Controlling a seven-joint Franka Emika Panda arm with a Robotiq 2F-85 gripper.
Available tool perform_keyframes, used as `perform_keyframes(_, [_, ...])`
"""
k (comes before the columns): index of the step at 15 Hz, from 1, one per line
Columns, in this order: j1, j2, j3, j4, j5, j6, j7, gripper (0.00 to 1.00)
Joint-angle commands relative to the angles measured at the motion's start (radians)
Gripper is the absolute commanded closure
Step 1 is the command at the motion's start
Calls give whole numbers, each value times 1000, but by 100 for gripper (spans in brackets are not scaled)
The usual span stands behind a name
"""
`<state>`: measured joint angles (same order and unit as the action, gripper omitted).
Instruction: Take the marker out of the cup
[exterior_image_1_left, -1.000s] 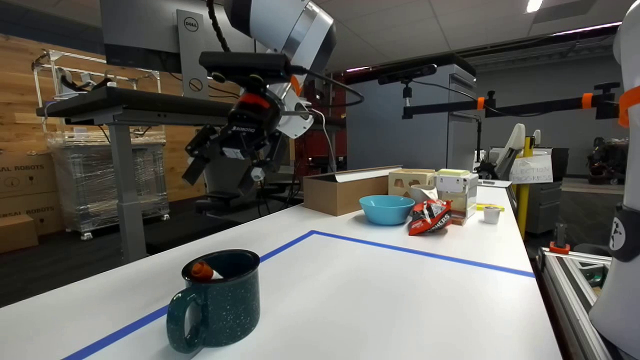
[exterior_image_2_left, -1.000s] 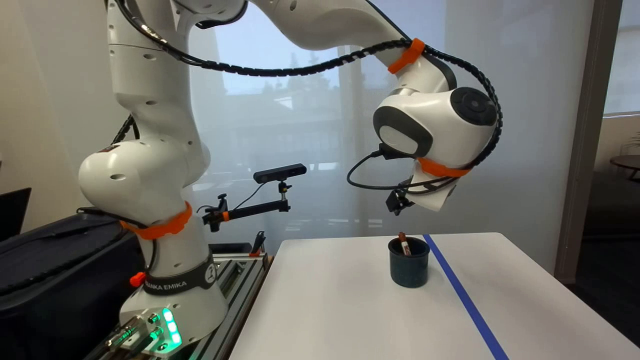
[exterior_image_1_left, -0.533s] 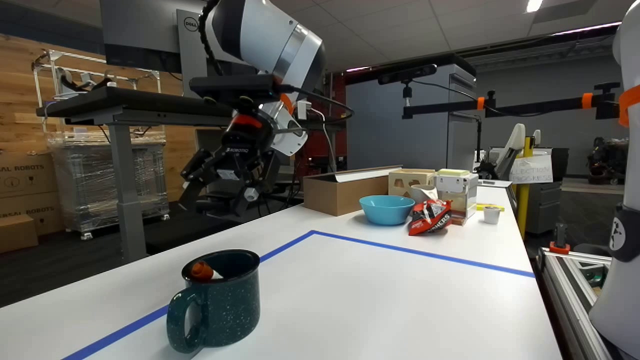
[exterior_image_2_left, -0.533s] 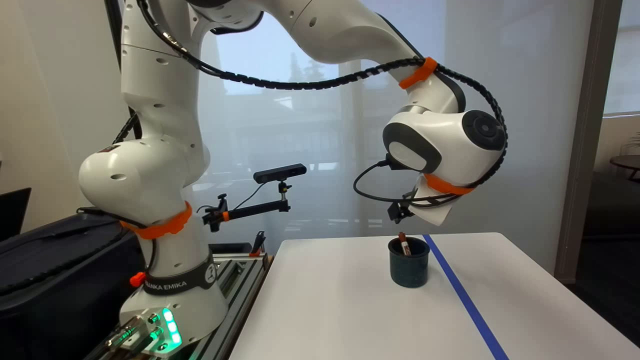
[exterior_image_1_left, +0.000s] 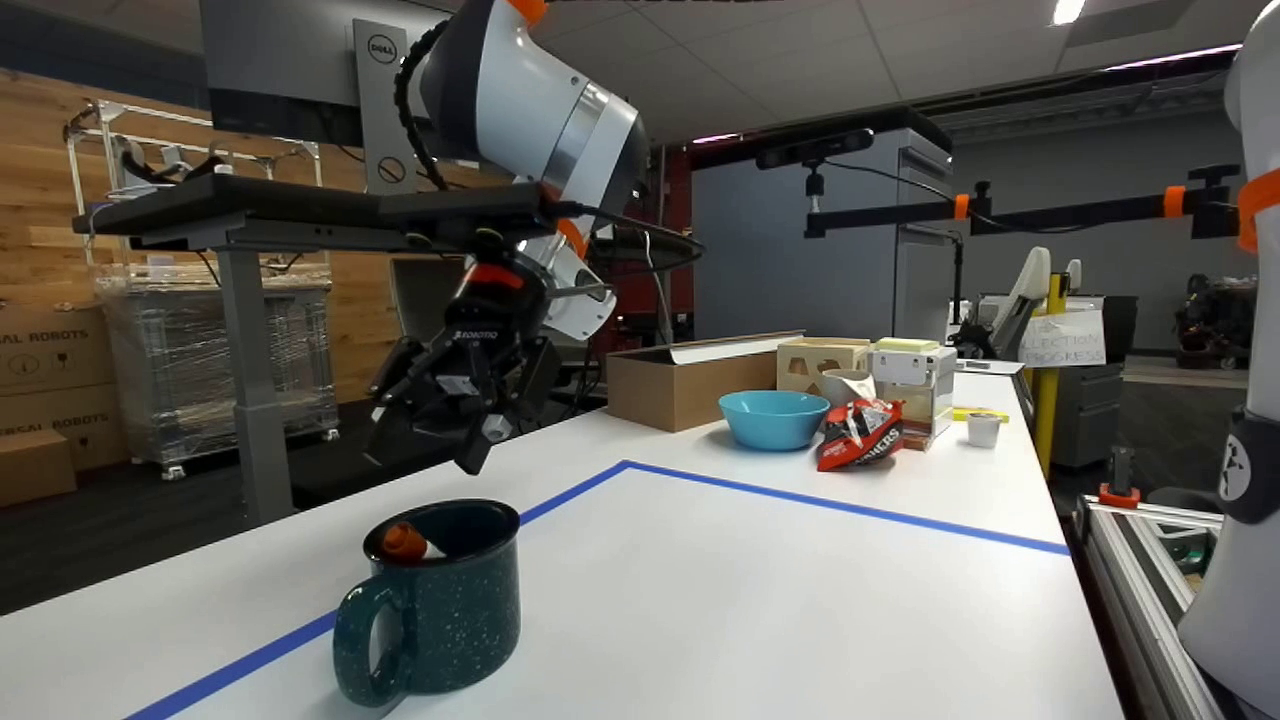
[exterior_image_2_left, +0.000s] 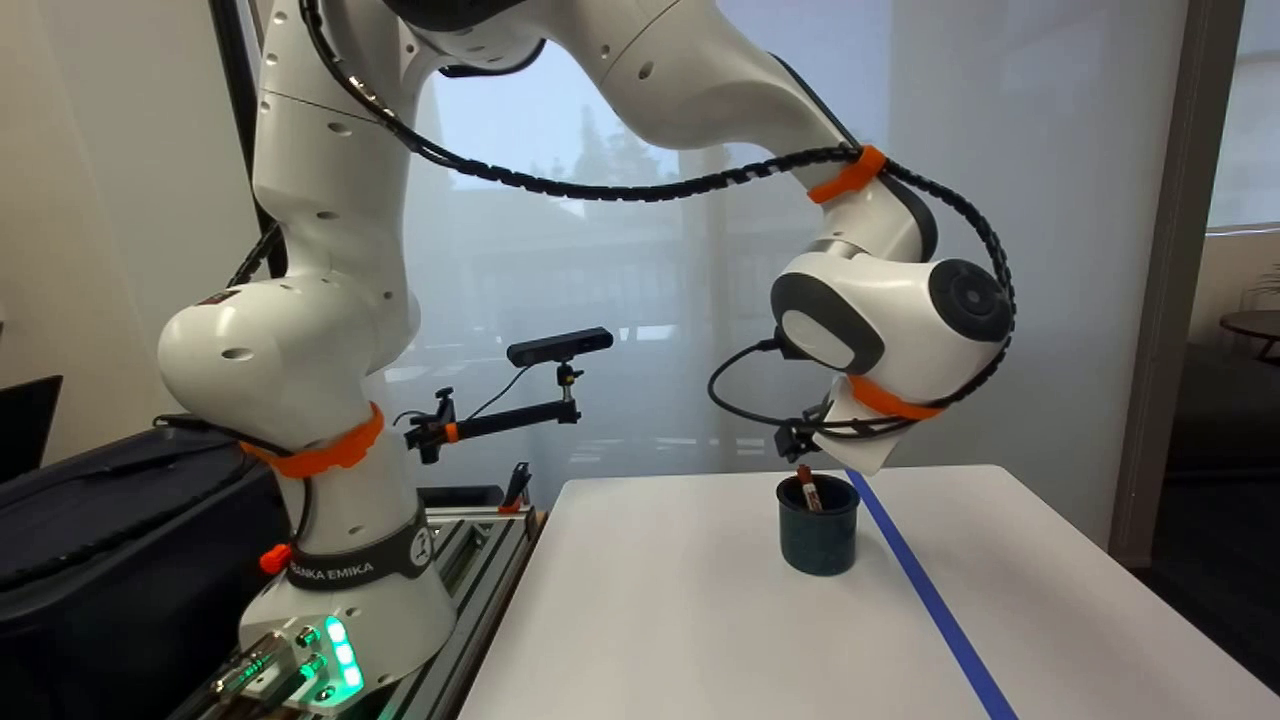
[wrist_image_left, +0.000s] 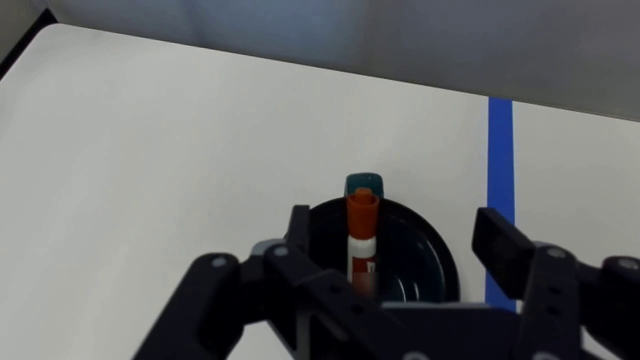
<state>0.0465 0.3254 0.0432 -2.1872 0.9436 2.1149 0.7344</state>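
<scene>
The dark teal cup (exterior_image_1_left: 458, 620) stands upright on the white table; it also shows in an exterior view (exterior_image_2_left: 818, 540) and the wrist view (wrist_image_left: 417, 250). The marker (exterior_image_1_left: 404, 542) leans inside it with its orange-red capped end at the rim on the handle side; it also shows in an exterior view (exterior_image_2_left: 808, 488) and the wrist view (wrist_image_left: 362, 220). Its lower end is hidden. My gripper (exterior_image_1_left: 425, 458) is open and empty above the cup, also seen in an exterior view (exterior_image_2_left: 797, 445). In the wrist view, the marker appears between the fingertips (wrist_image_left: 395, 230), nearer the left finger.
Blue tape (exterior_image_1_left: 560, 500) runs along the table (exterior_image_1_left: 760, 600) beside the cup. Farther along are a light-blue bowl (exterior_image_1_left: 773, 420), a red bag (exterior_image_1_left: 858, 437), a cardboard box (exterior_image_1_left: 690, 385), a wooden box (exterior_image_1_left: 820, 365) and a small white cup (exterior_image_1_left: 983, 431). A camera arm (exterior_image_2_left: 510, 418) stands near the robot base.
My gripper has come down toward the cup and stays open. The cup and the marker have not moved.
</scene>
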Motion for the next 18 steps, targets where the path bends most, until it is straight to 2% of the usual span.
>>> perform_keyframes(1, [11,23,-5,18,34,-25,16,19])
perform_keyframes(4, [10,34,-7,13,46,-26,11,26])
perform_keyframes(8, [3,43,-14,5,56,-29,4,30])
perform_keyframes(13, [-3,58,-24,7,59,-45,-7,27])
perform_keyframes(18, [-8,85,-29,23,57,-71,-17,28])
